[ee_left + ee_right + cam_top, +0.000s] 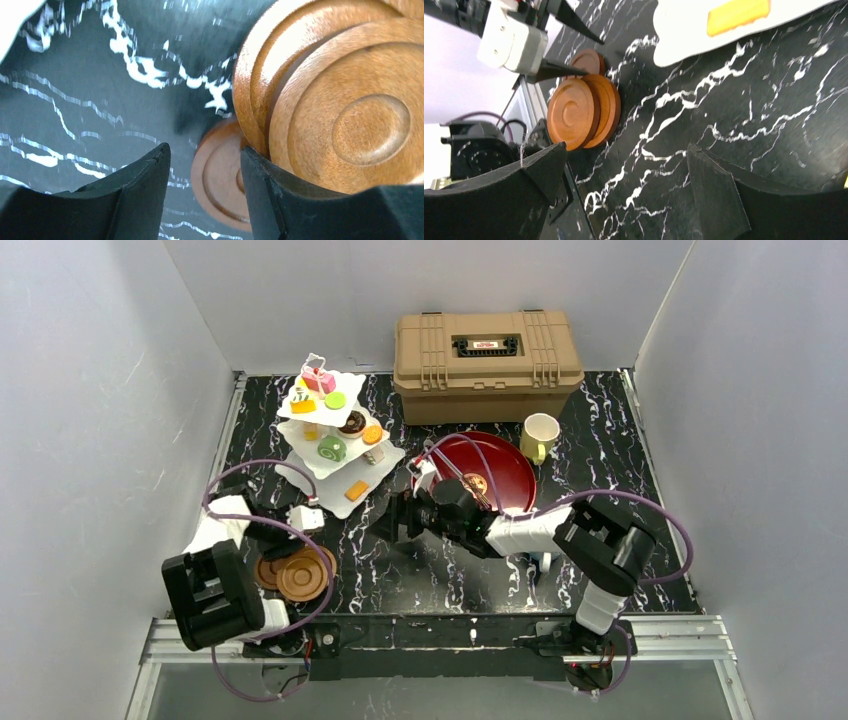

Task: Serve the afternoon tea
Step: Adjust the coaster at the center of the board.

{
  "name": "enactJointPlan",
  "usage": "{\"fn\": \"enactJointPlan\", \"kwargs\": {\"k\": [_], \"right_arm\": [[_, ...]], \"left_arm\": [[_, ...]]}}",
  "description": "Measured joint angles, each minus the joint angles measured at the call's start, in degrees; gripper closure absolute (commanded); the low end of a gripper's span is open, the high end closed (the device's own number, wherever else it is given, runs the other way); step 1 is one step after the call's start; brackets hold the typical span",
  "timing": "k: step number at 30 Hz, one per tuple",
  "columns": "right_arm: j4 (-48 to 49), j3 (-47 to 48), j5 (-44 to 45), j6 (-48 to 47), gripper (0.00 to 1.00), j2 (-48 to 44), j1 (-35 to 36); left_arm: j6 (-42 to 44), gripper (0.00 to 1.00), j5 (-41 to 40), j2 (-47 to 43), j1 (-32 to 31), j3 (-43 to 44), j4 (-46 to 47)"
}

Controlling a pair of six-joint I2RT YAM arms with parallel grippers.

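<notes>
Brown round coasters [303, 575] lie at the front left of the table. In the left wrist view one coaster [220, 182] lies flat and a tilted stack of coasters [345, 115] leans over it. My left gripper [205, 162] stands open around the flat coaster's edge, its right finger [260, 190] against the stack. My right gripper [388, 520] is wide open and holds nothing, low over the table's middle, facing the coasters [576, 112] and the left gripper [591, 56]. The white three-tier stand [300, 475] carries several toy pastries. A cream-yellow mug [540, 435] stands by the tray.
A dark red round tray [505, 475] lies behind the right arm, with a tan case [487, 350] at the back. The stand's bottom tier [684, 35] holds an orange cake [738, 15]. White walls close in both sides.
</notes>
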Motion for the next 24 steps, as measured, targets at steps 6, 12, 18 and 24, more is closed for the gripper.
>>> {"fn": "enactJointPlan", "kwargs": {"k": [6,12,18,24], "right_arm": [[1.01,-1.66,-2.8,0.61,0.02,2.58,1.29],[0.24,1.16,-4.48,0.0,0.02,7.56,4.79],[-1.7,6.19,-5.55,-2.05,0.02,9.84,7.32],[-4.26,13.7,-4.92,-5.29,0.02,14.49,10.86]], "left_arm": [[-6.69,0.47,1.88,0.0,-7.3,-0.07,-0.46],[-11.89,0.43,2.75,0.28,-7.93,5.33,-2.6],[-8.61,0.43,2.6,0.79,-1.75,14.86,-5.86],[1.6,0.43,0.76,0.63,5.62,12.09,-11.91]]}}
